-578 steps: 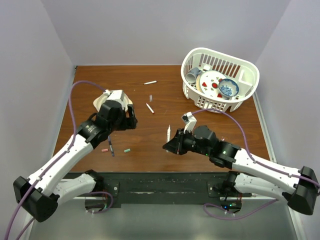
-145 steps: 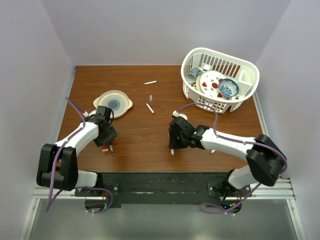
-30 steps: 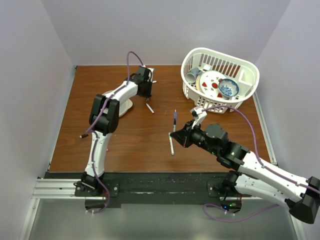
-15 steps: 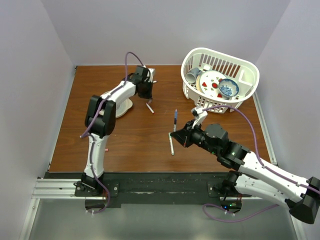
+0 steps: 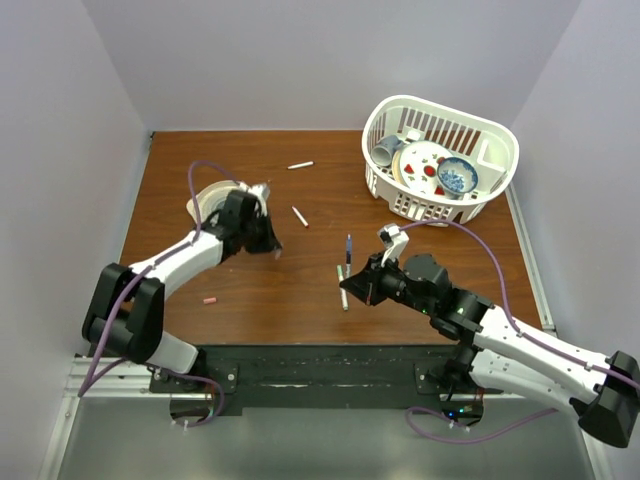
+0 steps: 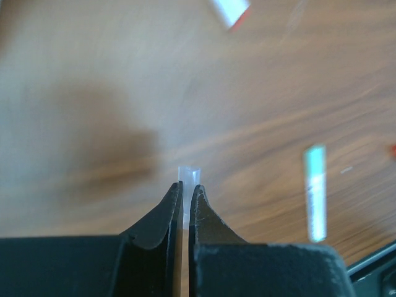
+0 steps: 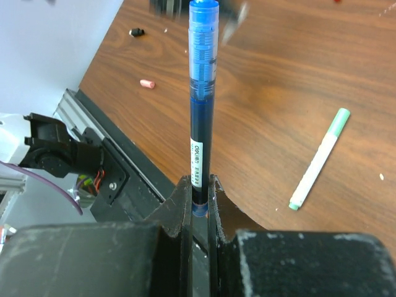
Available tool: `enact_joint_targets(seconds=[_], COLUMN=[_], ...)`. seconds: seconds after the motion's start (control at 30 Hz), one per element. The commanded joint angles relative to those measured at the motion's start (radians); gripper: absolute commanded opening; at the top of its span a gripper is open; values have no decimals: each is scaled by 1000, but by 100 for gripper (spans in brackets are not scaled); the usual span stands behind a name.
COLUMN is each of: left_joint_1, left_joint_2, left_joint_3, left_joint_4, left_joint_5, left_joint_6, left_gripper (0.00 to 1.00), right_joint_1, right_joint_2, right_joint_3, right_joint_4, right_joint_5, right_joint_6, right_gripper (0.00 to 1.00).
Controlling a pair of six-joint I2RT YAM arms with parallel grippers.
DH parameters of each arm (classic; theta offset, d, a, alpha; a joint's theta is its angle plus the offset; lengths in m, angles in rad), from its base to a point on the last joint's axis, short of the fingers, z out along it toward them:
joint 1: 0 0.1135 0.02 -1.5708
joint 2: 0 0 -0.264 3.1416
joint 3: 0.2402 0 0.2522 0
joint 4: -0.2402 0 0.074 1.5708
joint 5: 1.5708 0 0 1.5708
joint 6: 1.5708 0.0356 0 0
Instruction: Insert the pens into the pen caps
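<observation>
My right gripper (image 7: pixel 198 185) is shut on the lower end of a dark blue pen (image 7: pixel 202 93), which stands upright with its tip bare. From above, that pen (image 5: pixel 348 248) rises over the right gripper (image 5: pixel 352 284) at mid-table. My left gripper (image 6: pixel 187 187) is shut on a small pale translucent pen cap (image 6: pixel 189 174) that pokes out past the fingertips. In the top view the left gripper (image 5: pixel 272 246) hangs left of the blue pen, well apart from it. A white pen with a green cap (image 7: pixel 318 158) lies on the table beside the right gripper.
Two white pens (image 5: pixel 300 165) (image 5: pixel 299 215) lie further back. A pink cap (image 5: pixel 209 299) sits near the front left, and a dark cap (image 7: pixel 136 31) lies beyond it. A plate (image 5: pixel 205 200) is behind the left arm. A white basket (image 5: pixel 385 185) of dishes stands at the back right.
The left gripper shut on the pale cap at the back of the table and swung nearer and leftward with it. The right arm shifted slightly nearer with the blue pen.
</observation>
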Motion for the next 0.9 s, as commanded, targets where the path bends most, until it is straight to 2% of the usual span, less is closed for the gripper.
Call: enact_joint_targets(seconds=[0.0,0.3,0.37,0.43,0.53,0.6,0.67,0.87], left_joint_1=[-4,-11,-11,-11,-11,-11,-13,-18], left_joint_2=[-70,-81,-89,-141,-265,-369,-423,-526], left_joint_3=[-159,-159,-156,-165,-205,-249,-291,-373], left_joint_4=[76,-24,-33,-2,129,295,440,706], left_joint_5=[-53,-162,-127,-11,147,219,250,307], left_joint_6=[-57,13,15,-30,-152,-267,-336,-503], left_gripper=[0,0,0,0,0,0,0,0], right_joint_1=[2,3,2,3,3,5,12,60], right_joint_2=[-14,-6,1,32,89,127,184,311], right_joint_3=[-6,-23,-28,-31,-61,-80,-96,-101], right_joint_4=[32,46,49,78,191,253,346,552], right_joint_5=[-15,-26,-30,-46,-102,-139,-156,-196], right_joint_6=[20,43,41,40,70,93,127,175], right_gripper=[0,0,0,0,0,0,0,0])
